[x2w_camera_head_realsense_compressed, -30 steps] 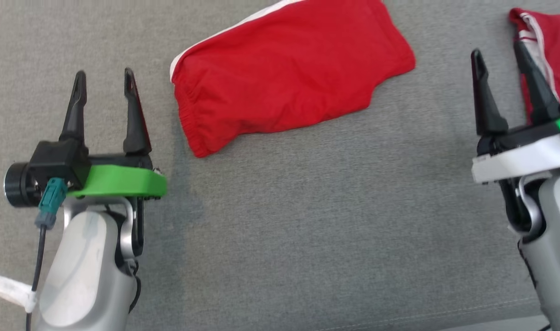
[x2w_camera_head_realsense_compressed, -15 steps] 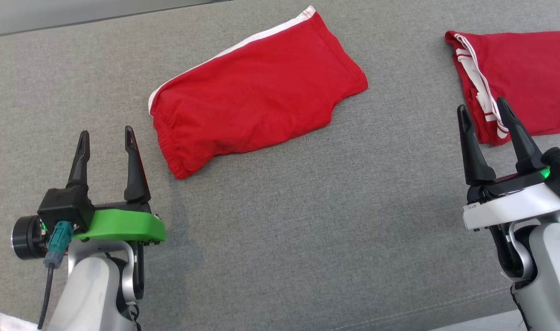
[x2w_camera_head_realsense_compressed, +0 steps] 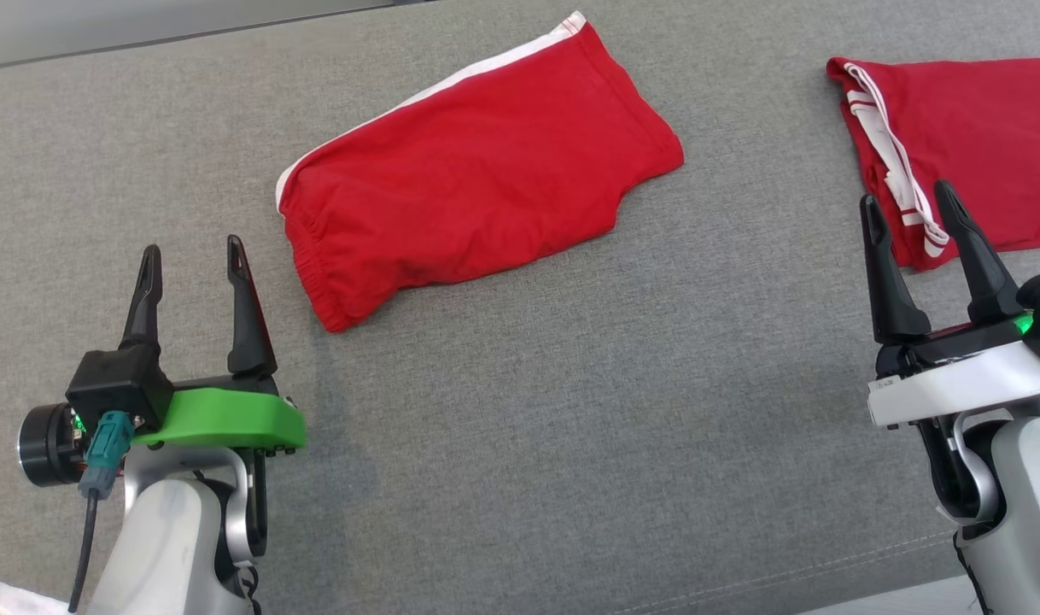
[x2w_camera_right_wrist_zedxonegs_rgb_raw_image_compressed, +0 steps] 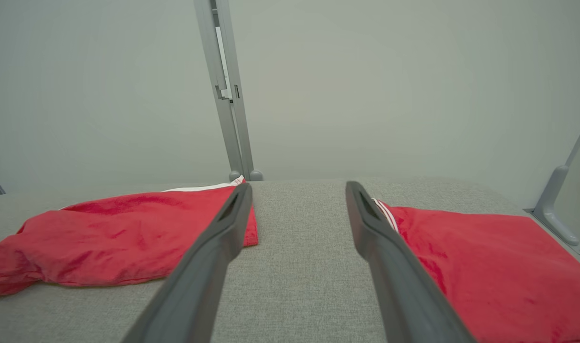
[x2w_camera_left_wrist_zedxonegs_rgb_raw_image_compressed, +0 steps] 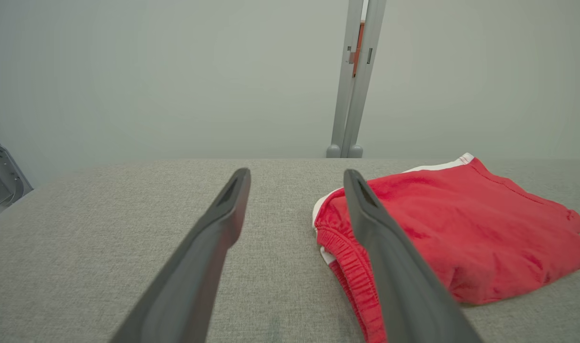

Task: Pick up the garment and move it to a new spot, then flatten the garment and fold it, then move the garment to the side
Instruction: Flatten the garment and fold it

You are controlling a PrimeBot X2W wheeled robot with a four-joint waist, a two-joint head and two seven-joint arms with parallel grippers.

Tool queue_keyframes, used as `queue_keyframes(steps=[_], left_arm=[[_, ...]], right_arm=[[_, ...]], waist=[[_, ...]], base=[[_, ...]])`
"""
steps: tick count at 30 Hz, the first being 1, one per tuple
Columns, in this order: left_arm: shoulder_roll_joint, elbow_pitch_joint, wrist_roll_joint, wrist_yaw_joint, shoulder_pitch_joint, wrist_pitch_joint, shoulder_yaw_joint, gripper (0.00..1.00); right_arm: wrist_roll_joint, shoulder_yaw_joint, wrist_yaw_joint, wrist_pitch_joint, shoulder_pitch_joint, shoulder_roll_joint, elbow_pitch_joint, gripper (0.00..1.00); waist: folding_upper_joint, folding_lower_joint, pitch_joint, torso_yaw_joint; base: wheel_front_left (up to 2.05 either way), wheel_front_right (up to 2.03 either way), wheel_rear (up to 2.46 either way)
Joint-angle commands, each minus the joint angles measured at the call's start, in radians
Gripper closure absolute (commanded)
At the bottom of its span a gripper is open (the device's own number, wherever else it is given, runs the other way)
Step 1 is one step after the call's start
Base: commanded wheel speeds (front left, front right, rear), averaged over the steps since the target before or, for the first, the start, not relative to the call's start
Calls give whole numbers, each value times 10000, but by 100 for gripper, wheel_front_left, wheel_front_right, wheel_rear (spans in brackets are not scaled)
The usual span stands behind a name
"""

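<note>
A red garment with a white side stripe and an elastic waistband lies folded flat on the grey fabric surface, in the upper middle of the head view. My left gripper stands open to its lower left, apart from it and empty. In the left wrist view the garment lies just right of the open left gripper. My right gripper is open and empty at the right. In its own view the right gripper has the garment on its left.
A second red garment with white stripes lies folded at the far right, just beyond my right fingertips, and also shows in the right wrist view. The grey surface ends at a far edge, where a metal post stands. A metal bracket sits at its right end.
The head camera tilted between the first and second earlier frames, shifting the whole picture down. Since then my right gripper has drifted slightly right; the garments have not moved.
</note>
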Motion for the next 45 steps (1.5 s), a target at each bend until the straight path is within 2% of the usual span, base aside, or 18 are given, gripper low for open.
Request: queue_keyframes(steps=[1, 7, 16, 23, 33, 34, 35, 36, 37, 45], left_arm=[[69, -37, -55, 24, 80, 15, -3, 0], [-8, -319, 75, 89, -287, -44, -137, 0], [-375, -735, 268, 49, -958, -242, -542, 0], [-690, -672, 272, -62, -1377, -450, -847, 0], [-811, -485, 249, -61, -1433, -639, -913, 0], [-815, -473, 245, -55, -1423, -653, -907, 0], [-816, -449, 239, -52, -1405, -664, -899, 0], [-811, -433, 231, -55, -1390, -675, -891, 0], [-798, -406, 224, -54, -1360, -689, -877, 0], [-621, -209, 187, -66, -1007, -692, -824, 0]], right_arm=[[-52, -47, -17, 42, 82, -5, -48, 0], [51, 8, -17, 200, -347, -308, 122, 0], [413, 662, -17, 356, -1832, -893, 974, 0], [940, 1760, -17, 590, -3427, -1185, 3014, 0], [1883, 2976, -15, 729, -4917, -1040, 5952, 0], [1978, 3114, -14, 774, -4987, -1025, 6062, 5], [2138, 3291, -12, 888, -5039, -1008, 6188, 53], [2322, 3413, -9, 955, -5074, -981, 6264, 93], [2454, 3543, -9, 933, -5118, -979, 6304, 100], [3320, 3770, -12, -79, -4473, -1021, 5923, 100]], waist=[[0, 0, 56, 44], [0, 0, 590, 397], [0, 0, 1950, 1482], [0, 0, 2460, 2198], [0, 0, 2414, 2381], [0, 0, 2396, 2370], [0, 0, 2365, 2353], [0, 0, 2338, 2337], [0, 0, 2291, 2305], [0, 0, 1683, 1915]], base=[[0, 0, 0], [0, 0, 0], [0, 0, 0], [0, 0, 0], [0, 0, 0], [0, 0, 0], [0, 0, 0], [0, 0, 0], [0, 0, 0], [0, 0, 0]])
